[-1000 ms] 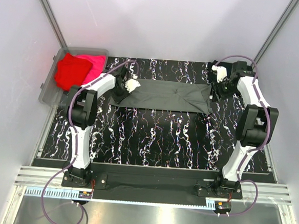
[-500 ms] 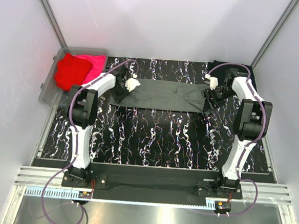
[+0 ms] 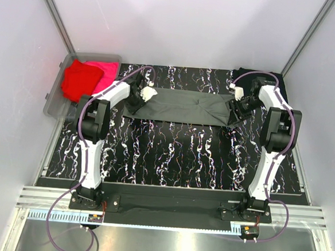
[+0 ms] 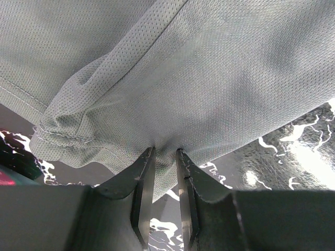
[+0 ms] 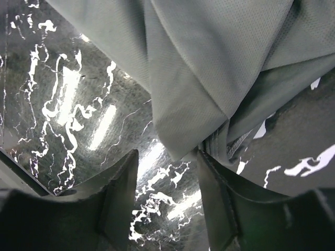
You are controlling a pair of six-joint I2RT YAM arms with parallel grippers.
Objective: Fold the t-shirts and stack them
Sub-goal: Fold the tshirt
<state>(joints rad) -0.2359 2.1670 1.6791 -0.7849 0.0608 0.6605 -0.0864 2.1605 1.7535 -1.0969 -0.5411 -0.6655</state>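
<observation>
Moved: right pincer [image 3: 236,106] has swung in from the back corner to the dark grey t-shirt [image 3: 183,106], flat across the far surface [image 3: 171,154]. Jaws apart, straddling its right corner; left pincer [image 4: 165,157] stands slightly open at the left hem. Risk: right nips one layer, fold skews. Near half open; bin [image 3: 51,103] far left.

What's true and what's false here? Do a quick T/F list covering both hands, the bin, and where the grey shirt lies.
1. The left hand is clamped on the grey t-shirt. False: its jaws are still slightly open.
2. The right hand is shut on that shirt. False: its jaws stand open, with a shirt corner between them.
3. The clear bin holds a red shirt and a pink one. True.
4. The grey t-shirt lies in the bin. False: it lies spread on the marbled table.
</observation>
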